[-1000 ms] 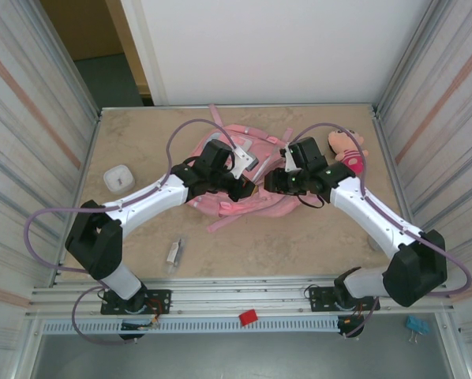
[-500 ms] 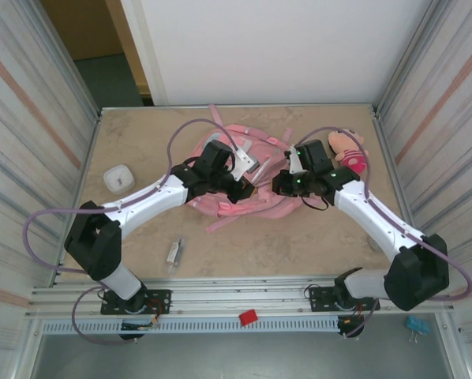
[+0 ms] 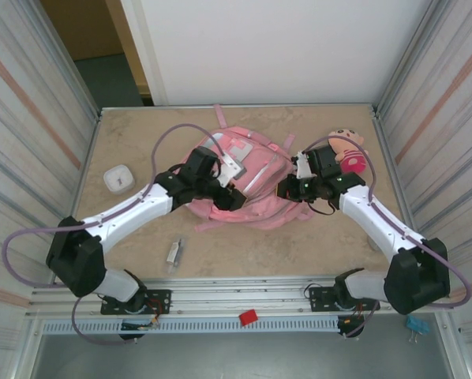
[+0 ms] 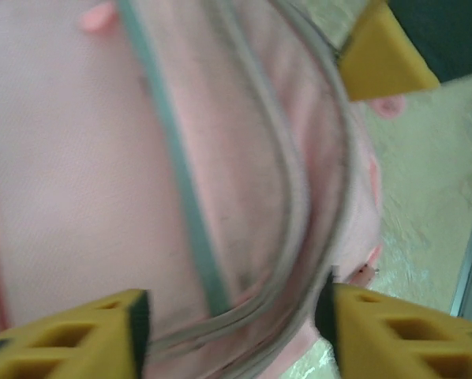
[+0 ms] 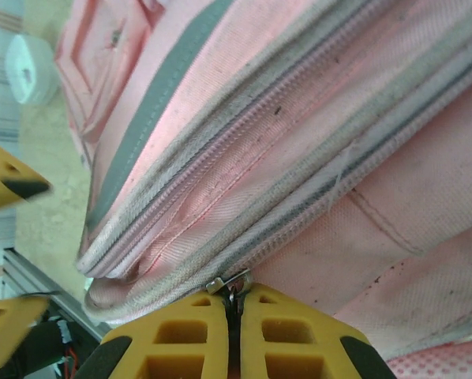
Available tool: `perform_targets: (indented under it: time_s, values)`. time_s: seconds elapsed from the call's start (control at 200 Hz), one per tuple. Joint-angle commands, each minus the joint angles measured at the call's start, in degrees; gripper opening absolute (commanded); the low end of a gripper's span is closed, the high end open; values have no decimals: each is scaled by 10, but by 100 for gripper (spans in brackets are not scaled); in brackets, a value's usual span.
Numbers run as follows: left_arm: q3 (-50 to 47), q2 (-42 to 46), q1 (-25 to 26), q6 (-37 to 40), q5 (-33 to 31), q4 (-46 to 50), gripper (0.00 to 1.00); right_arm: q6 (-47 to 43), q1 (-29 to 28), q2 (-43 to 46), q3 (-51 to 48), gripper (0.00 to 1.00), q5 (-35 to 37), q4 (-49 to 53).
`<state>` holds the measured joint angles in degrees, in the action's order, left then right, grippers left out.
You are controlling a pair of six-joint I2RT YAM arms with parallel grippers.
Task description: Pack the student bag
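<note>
The student bag point(image 3: 252, 175), a large pink backpack with grey zip lines, lies mid-table between my two arms. My left gripper point(image 3: 226, 198) hovers over its near left side; in the left wrist view the gripper point(image 4: 232, 325) is open, its yellow fingers point(image 4: 70, 335) wide apart over pink fabric point(image 4: 86, 158), holding nothing. My right gripper point(image 3: 286, 189) is at the bag's right edge. In the right wrist view the right gripper point(image 5: 233, 309) is shut on the metal zipper pull point(image 5: 230, 283) of a grey zip on the bag point(image 5: 299, 118).
A pink-dressed doll point(image 3: 349, 150) lies at the back right, just behind the right arm. A small white container point(image 3: 119, 178) sits at the left, and a small clear item point(image 3: 174, 253) lies near the front edge. Metal walls enclose the table on both sides.
The left gripper has opened, letting go of the bag, and drawn back leftward. The right gripper has shut on the zipper pull and shifted right. The bag now lies flatter.
</note>
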<state>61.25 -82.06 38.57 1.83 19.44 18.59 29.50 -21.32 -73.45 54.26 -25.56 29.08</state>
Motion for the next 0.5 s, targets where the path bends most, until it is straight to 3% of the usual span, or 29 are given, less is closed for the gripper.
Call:
perform_targets:
  time_s: [0.0, 0.22, 0.496]
  values:
    - [-52, 51, -38, -135, -11, -38, 73, 0, -6, -11, 18, 0, 8, -15]
    - [-97, 70, -116, -316, -43, 11, 82, -11, -27, -38, 43, 0, 5, 1]
    - [-134, 61, -136, -374, -77, -21, 84, -32, -48, -62, 69, 0, 7, 35]
